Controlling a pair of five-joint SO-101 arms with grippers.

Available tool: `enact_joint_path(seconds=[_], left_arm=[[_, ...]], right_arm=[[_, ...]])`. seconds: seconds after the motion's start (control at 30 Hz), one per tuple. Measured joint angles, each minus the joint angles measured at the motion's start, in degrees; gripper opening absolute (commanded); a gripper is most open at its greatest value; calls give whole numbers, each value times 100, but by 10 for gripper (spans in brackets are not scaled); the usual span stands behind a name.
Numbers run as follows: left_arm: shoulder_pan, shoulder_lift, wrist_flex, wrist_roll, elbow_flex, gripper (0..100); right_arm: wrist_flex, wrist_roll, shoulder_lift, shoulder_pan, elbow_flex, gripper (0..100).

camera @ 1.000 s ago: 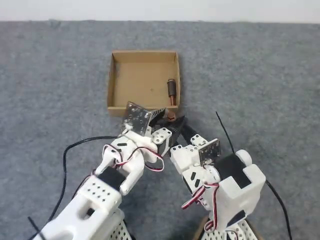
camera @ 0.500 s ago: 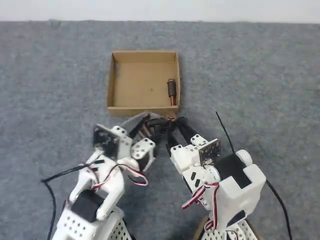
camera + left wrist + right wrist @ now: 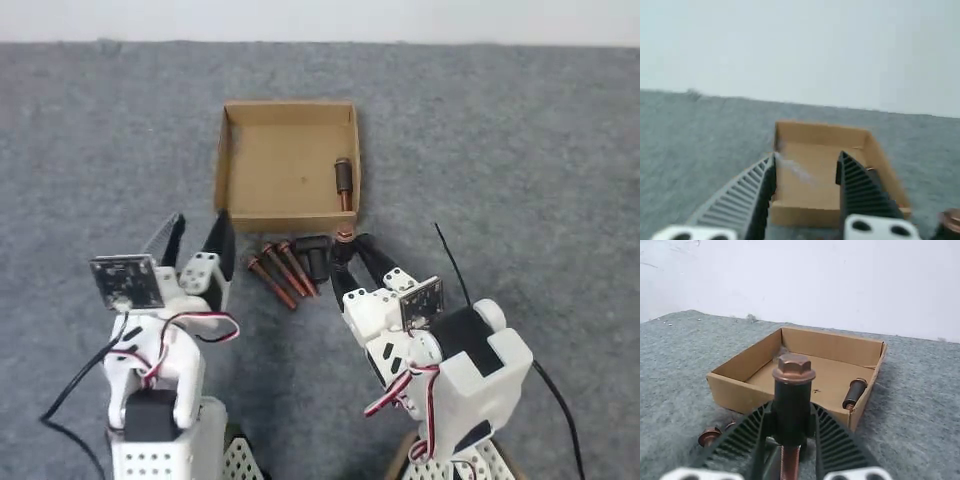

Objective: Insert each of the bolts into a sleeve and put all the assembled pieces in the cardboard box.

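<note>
Left arm (image 3: 155,400) and right arm (image 3: 460,385): white printed shells. Left end effector (image 3: 198,225) and right end effector (image 3: 350,252) have black ribbed fingers (image 3: 862,192). I log red-and-white wires (image 3: 215,317) at both wrists, thin black cables (image 3: 451,265), and a camera board (image 3: 127,282) on each.

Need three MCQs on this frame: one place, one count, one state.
1. Where in the box does the finished piece lie, high view?
A) along the right wall
B) in the middle
C) along the left wall
2. How many loose bolts lie on the carpet?
A) one
B) three
C) five
3. The left gripper is:
A) shut on a bolt
B) open and empty
C) shut on nothing
Key: 1A, it hugs the right wall. 2B, three lie side by side before the box. 3B, jaws apart, nothing between.
</note>
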Motion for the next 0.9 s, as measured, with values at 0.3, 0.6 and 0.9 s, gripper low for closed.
enact_joint_path(seconds=[0.3,0.6,0.9], left_arm=[[-404,0,70,0,1055,188],[-158,0,1204,0,1064,188],[-123,0,1222,0,1064,187]], right_arm=[[0,0,0,0,0,6],[0,0,0,35,0,6],[0,79,9,554,-967,6]])
